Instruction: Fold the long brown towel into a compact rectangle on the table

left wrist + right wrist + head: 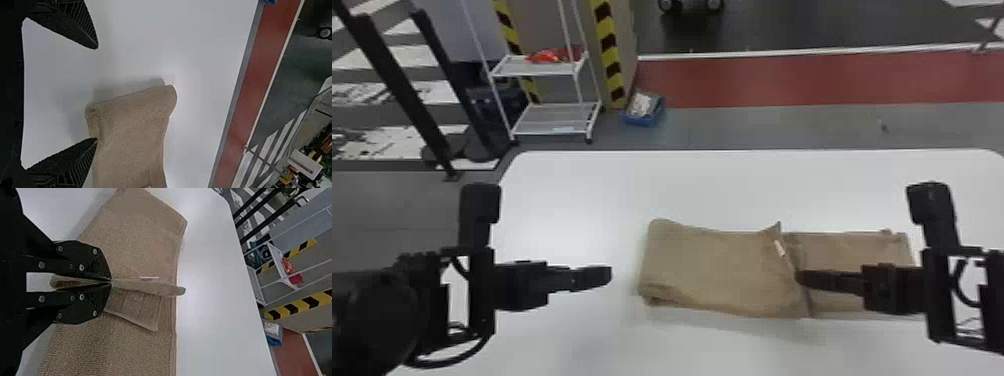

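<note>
Between the closed fingers of the right gripper (110, 282) is the brown towel (714, 267), part-folded with more to do, while the left gripper (97, 94) gapes wide, empty.

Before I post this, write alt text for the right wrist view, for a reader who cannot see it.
The right gripper pinches a raised edge of the brown towel between its black fingers, near a small white tag. The towel lies on a white table; beyond stands a white shelf rack holding something red.
</note>
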Action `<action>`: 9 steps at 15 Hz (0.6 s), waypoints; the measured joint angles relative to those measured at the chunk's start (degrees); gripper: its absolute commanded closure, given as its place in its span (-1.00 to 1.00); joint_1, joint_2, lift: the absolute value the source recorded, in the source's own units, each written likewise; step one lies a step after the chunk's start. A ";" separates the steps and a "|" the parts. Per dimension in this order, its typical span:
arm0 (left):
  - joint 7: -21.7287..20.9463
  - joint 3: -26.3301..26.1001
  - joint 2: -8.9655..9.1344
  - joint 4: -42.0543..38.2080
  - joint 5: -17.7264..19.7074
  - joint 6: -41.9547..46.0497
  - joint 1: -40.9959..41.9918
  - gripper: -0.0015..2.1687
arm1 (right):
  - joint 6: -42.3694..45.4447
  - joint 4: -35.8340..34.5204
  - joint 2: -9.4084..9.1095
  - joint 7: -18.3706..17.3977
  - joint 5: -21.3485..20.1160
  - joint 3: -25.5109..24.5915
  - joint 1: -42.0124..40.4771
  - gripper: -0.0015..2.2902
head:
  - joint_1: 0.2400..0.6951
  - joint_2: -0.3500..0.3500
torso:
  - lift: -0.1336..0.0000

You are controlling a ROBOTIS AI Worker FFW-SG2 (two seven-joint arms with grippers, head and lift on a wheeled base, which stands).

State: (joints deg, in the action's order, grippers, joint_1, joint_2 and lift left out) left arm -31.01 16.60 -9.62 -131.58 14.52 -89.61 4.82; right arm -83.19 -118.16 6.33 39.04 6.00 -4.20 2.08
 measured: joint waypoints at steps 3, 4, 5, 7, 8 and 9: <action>-0.01 -0.09 -0.04 -0.07 -0.04 0.00 0.01 -0.96 | -0.68 -1.94 0.09 0.16 1.90 -1.34 -1.95 -0.13 | 1.00 0.34 | -0.84; -0.01 -0.14 -0.04 -0.08 -0.06 0.00 0.01 -0.96 | -1.13 -2.32 0.13 0.21 2.55 -1.79 -2.56 -0.13 | 1.00 0.34 | -0.84; -0.01 -0.19 -0.05 -0.09 -0.08 0.00 0.01 -0.96 | -1.48 -2.82 0.27 0.58 2.95 -2.07 -3.34 -0.13 | 1.00 0.34 | -0.84; 0.14 -0.45 -0.05 -0.09 -0.11 0.00 0.01 -0.96 | -1.59 -3.47 0.64 1.09 3.20 -2.24 -4.69 -0.13 | 1.00 0.34 | -0.84; 0.23 -0.69 -0.05 -0.09 -0.19 0.00 0.00 -0.96 | -1.55 -3.59 0.80 1.10 3.24 -2.47 -5.05 -0.13 | 1.00 0.34 | -0.84; 0.25 -0.86 -0.05 -0.09 -0.25 0.00 -0.01 -0.96 | -1.51 -3.61 0.92 1.06 3.24 -2.73 -5.10 -0.13 | 1.00 0.31 | -0.84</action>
State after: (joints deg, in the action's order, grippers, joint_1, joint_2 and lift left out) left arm -30.75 15.75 -9.67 -131.67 14.27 -89.61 4.80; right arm -84.70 -121.77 7.24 40.10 9.24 -6.93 -3.02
